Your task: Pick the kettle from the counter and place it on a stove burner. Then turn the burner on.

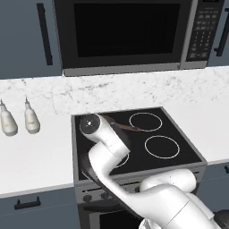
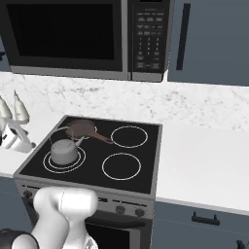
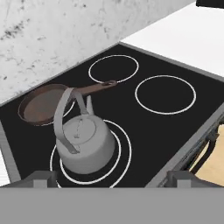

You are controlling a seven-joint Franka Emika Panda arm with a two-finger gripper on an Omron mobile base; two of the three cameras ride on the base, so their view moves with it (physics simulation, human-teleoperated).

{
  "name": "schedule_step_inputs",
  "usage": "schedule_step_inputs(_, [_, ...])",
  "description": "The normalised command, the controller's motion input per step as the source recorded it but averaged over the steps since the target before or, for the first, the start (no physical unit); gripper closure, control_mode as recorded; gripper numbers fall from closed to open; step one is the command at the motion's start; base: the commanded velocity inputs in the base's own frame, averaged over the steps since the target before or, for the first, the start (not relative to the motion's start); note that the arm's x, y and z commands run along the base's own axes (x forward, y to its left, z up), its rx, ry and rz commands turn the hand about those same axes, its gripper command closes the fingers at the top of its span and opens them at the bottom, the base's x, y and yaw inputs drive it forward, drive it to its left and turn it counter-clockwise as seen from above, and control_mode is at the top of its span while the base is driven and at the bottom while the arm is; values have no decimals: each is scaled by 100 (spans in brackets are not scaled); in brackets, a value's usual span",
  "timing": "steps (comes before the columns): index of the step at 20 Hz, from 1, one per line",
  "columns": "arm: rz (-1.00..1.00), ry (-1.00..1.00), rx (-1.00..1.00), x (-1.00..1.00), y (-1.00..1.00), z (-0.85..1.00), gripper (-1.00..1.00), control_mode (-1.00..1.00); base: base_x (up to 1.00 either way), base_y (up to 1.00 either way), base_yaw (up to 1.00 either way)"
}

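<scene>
The kettle [image 3: 83, 146] sits upright inside the double-ringed stove burner [image 3: 124, 144], ready for heating, while the gripper [image 3: 111, 179] hangs released off to the left, fingers apart.

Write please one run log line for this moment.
kettle: upright on double-ring stove burner | frying pan: behind kettle | gripper: left of kettle, holding nothing | knob: not yet turned

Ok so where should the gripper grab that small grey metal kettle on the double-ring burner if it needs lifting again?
Take the small grey metal kettle by the top of its tall arched handle, coming from above. The arch stands well clear of the knobbed lid, leaving room for the fingers; the squat round body looks too wide to pinch.
</scene>
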Motion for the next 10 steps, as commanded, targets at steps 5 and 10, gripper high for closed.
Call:
schedule_step_inputs(5, [4, -13, 0, -11, 2, 0, -100, -100, 0, 0, 0])
schedule_step_inputs(10, [16, -3, -16, -58, 80, -49, -100, -100, 0, 0, 0])
